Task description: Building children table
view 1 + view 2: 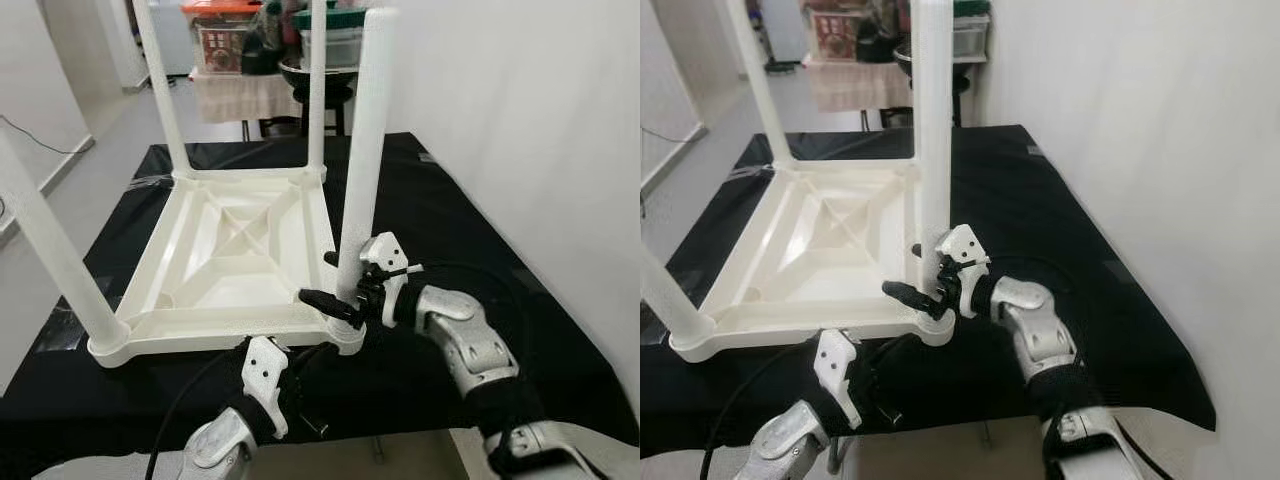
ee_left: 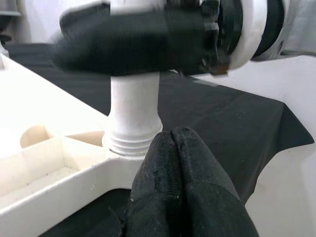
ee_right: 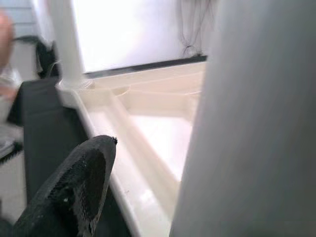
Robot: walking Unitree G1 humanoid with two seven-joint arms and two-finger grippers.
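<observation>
At the bottom middle of the frame, the left gripper [image 1: 300,395] points up at the near edge of the white table top [image 1: 240,250], its fingers [image 2: 180,182] pressed shut on nothing. Just above, the right arm bends in from the lower right, and the right gripper [image 1: 335,285] hugs the near right table leg [image 1: 362,150] with one finger on each side. The table top lies upside down on a black cloth [image 1: 470,230], legs sticking up.
</observation>
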